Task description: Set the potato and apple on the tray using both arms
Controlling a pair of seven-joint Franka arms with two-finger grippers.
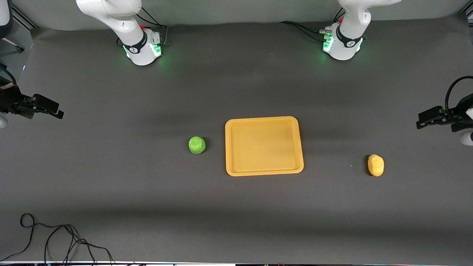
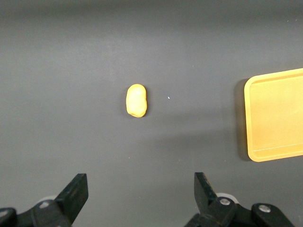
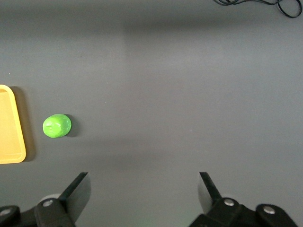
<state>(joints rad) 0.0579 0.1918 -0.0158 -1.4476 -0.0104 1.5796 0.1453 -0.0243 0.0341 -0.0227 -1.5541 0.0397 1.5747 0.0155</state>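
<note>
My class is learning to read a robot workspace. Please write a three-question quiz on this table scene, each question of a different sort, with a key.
1. True or false: the potato already lies on the tray.
2. Which thing lies toward the right arm's end of the table? A) apple B) potato C) neither
3. Fill in: the left gripper and right gripper both stand ____.

Key
1. False; it lies on the table beside the tray.
2. A
3. open, holding nothing
</note>
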